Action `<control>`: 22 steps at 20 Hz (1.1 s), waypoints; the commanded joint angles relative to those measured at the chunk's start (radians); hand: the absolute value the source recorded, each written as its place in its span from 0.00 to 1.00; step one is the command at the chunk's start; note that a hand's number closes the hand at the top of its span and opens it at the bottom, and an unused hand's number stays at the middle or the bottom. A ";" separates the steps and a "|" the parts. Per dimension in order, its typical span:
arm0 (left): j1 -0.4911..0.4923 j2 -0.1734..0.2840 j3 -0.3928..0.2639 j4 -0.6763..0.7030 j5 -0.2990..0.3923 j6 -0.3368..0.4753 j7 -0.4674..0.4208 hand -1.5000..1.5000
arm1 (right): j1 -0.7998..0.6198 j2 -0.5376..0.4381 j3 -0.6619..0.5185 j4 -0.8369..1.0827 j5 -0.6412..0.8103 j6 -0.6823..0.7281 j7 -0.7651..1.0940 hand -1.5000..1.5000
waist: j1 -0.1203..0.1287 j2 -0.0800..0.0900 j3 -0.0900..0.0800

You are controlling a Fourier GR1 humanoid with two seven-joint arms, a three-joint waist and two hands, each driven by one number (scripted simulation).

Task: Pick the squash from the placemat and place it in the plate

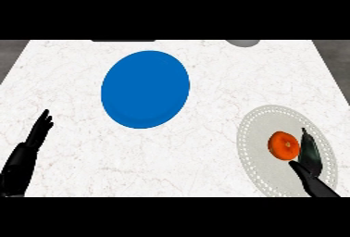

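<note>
From where I stand, the white marbled table (205, 152) carries a blue plate (145, 89) sitting toward eleven o'clock of the middle, bare on top. Down at about four o'clock lies a pale round placemat (256, 139) with a lacy rim, and on it rests a round orange fruit near the mat's middle, with the dark green squash just right of it. The right robot hand (309, 155) comes in from the lower right edge and sits close by the squash, its dark fingers stretched up along it; thumb and fingers look spread rather than wrapped round it, and I cannot tell whether they touch its skin. The squash sits flat on the mat, well apart from the plate. Over at nine o'clock, the left robot hand (40, 129) rests near the table's left edge, fingers straight and pointing up toward twelve, holding nothing. At the far edge, near one o'clock, a small grey rounded object (242, 42) peeks in, too cut off to make out.
</note>
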 commanded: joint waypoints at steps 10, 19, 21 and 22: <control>-0.025 -0.018 0.021 0.049 -0.034 -0.028 -0.014 0.50 | 0.031 -0.410 -0.044 -0.097 0.129 0.183 0.729 0.00 | 0.017 0.006 0.000; -0.023 -0.092 0.003 0.004 -0.093 -0.002 0.009 0.50 | -0.131 -0.448 0.032 0.053 0.109 0.382 0.867 0.00 | 0.013 0.003 0.002; -0.012 -0.044 0.030 -0.034 -0.080 -0.032 0.045 0.50 | -0.160 -0.492 0.008 0.114 0.069 0.460 0.878 0.00 | 0.019 0.003 0.003; 0.000 -0.076 0.020 -0.023 -0.095 -0.012 0.033 0.50 | -0.108 -0.475 0.028 0.126 0.095 0.468 0.821 0.00 | 0.012 0.002 0.003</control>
